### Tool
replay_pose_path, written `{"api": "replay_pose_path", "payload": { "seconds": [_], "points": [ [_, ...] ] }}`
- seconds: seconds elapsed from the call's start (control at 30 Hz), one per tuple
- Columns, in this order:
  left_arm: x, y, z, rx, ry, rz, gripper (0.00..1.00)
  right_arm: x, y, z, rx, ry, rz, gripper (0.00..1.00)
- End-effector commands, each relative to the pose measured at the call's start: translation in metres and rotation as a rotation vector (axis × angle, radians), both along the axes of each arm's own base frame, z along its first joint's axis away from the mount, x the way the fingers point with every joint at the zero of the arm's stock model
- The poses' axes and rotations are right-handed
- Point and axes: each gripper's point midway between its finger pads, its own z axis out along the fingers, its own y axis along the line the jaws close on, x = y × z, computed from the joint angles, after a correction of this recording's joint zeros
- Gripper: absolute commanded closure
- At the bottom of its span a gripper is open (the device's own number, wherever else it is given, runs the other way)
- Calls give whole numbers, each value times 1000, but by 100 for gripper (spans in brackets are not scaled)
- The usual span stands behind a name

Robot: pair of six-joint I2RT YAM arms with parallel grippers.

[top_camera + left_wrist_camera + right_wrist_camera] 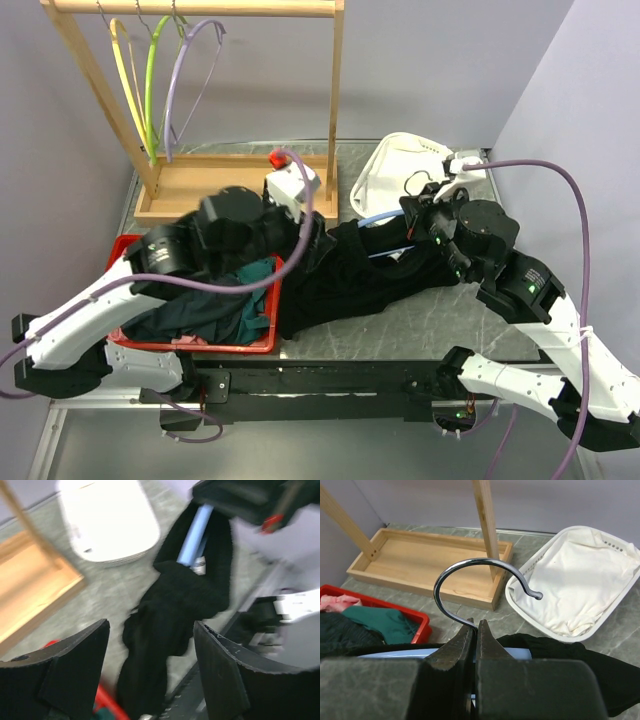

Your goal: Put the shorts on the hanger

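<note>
The shorts (pixel 350 275) lie across the middle of the surface (pixel 420 320), one end at the red bin (pixel 195 345) by the left edge. The right fingers (pixel 452 652) are pinched on the hook base of the hanger (pixel 194 537), which is tucked into the shorts. The left fingers (pixel 75 665) are spread wide above the shorts

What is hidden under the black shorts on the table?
The light blue hanger: short stretches of its bar show, and its metal hook pokes out at the right claw. Fabric of the shorts covers the rest.
</note>
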Motion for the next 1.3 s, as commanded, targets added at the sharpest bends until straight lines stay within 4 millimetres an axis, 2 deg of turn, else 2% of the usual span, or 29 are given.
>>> {"api": "replay_pose_path", "payload": {
  "seconds": [0.0, 0.17, 0.23, 0.37, 0.5, 0.6, 0.7, 0.73, 0.8, 0.83, 0.97, 1.0, 1.03, 1.1, 1.13, 1.2, 1.27],
  "points": [
    [24, 15, -11, 126, -127, 184, 26, -8, 2, 43, 121, -78, 35, 100],
    [10, -6, -27, 131, -106, 81, 23, -9, 1, 42, 102, -71, 39, 100],
    [3, -14, -25, 87, -103, 41, 19, -8, 0, 40, 92, -67, 38, 100],
    [-10, -25, -43, 74, -60, -37, 17, -10, 0, 39, 88, -66, 44, 100],
    [-5, -29, -63, 109, -34, -8, 20, -11, 2, 42, 90, -66, 56, 100],
    [-4, -33, -63, 77, -46, -12, 31, -12, 6, 39, 96, -59, 75, 100],
    [-6, -38, -54, 13, -66, -32, 50, -11, 11, 31, 86, -41, 88, 100],
    [-7, -39, -52, 1, -74, -42, 76, -10, 11, 28, 82, -34, 88, 100],
    [-8, -39, -49, -14, -91, -55, 96, -9, 11, 22, 73, -24, 82, 100],
    [-10, -40, -49, -18, -93, -68, 99, -8, 12, 20, 70, -21, 82, 100],
    [-17, -41, -47, -47, -107, -111, 99, -9, 15, 18, 71, -15, 96, 100],
    [-17, -39, -46, -57, -104, -100, 99, -9, 14, 18, 74, -14, 94, 96],
    [-16, -38, -42, -74, -109, -94, 99, -10, 13, 18, 73, -11, 91, 83],
    [-17, -33, -41, -102, -105, -79, 99, -10, 9, 16, 75, -6, 70, 62],
    [-17, -32, -38, -119, -109, -78, 99, -10, 6, 14, 71, -3, 56, 44],
    [-19, -28, -40, -127, -103, -75, 99, -11, -6, 8, 80, 0, 7, 29],
    [-19, -25, -42, -124, -98, -65, 99, -18, -17, 6, 96, -1, -16, 26]
  ]
}}
